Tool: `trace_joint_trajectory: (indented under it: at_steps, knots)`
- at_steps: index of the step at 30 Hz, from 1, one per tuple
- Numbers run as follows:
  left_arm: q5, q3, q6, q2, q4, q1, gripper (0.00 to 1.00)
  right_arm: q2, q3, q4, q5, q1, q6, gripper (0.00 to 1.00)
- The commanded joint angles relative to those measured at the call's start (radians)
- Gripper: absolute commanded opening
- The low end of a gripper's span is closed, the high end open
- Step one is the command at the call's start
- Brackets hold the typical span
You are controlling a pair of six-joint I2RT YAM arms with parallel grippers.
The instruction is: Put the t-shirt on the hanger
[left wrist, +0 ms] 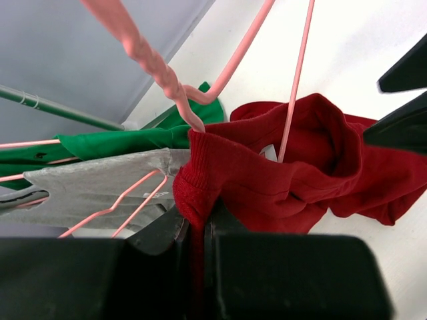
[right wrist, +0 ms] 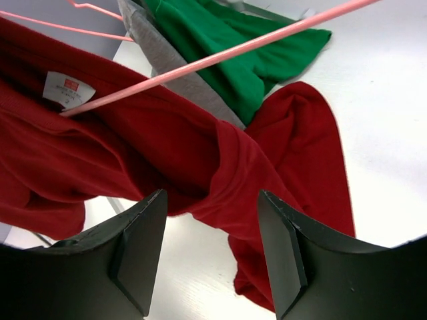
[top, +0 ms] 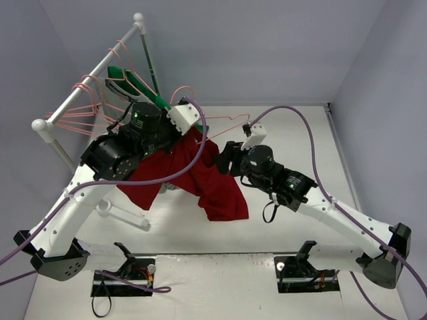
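T-shirt (top: 200,175) is soft dark red knit with a ribbed collar and white neck label, hanging bunched above the white table (top: 293,137) between the two arms, and the thin pink wire hanger (left wrist: 294,80) runs into its neck opening. Left gripper (left wrist: 198,230) is clamped on the ribbed collar edge — cloth rises straight out of its closed fingers. Right gripper (right wrist: 213,250) is spread wide, nothing pinched — a red fold crosses the gap beyond its black fingers, with the grey t-shirt (right wrist: 157,40) and green garment (right wrist: 227,40) behind.
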Motion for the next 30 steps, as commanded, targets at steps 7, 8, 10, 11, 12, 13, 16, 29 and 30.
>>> trace_joint_trajectory:
  at_steps: [7,8,10,11,12,13,16,29,30]
  knots:
    - [-0.004,-0.027,-0.053,-0.093,0.072,-0.006,0.00,0.076,0.007,0.183,0.019,0.023,0.036,0.41]
    - [-0.003,-0.029,-0.057,-0.098,0.068,-0.006,0.00,0.082,0.003,0.185,0.027,0.022,0.036,0.39]
    - [-0.005,-0.032,-0.057,-0.110,0.060,-0.007,0.00,0.094,-0.006,0.192,0.030,0.023,0.037,0.38]
    - [-0.006,-0.034,-0.056,-0.115,0.058,-0.007,0.00,0.098,-0.011,0.194,0.029,0.023,0.041,0.38]
    - [-0.008,-0.035,-0.055,-0.117,0.055,-0.006,0.00,0.101,-0.016,0.204,0.026,0.023,0.044,0.37]
    - [-0.009,-0.036,-0.055,-0.121,0.054,-0.006,0.00,0.103,-0.022,0.207,0.023,0.023,0.043,0.36]
    - [-0.013,-0.046,-0.057,-0.133,0.046,-0.006,0.00,0.095,-0.047,0.220,0.043,0.023,0.041,0.22]
    - [-0.022,-0.228,-0.012,-0.296,0.032,-0.006,0.00,-0.055,-0.152,0.153,0.040,-0.145,-0.035,0.00]
    - [-0.023,-0.241,-0.003,-0.310,0.031,-0.006,0.00,-0.062,-0.150,0.142,0.041,-0.151,-0.043,0.00]
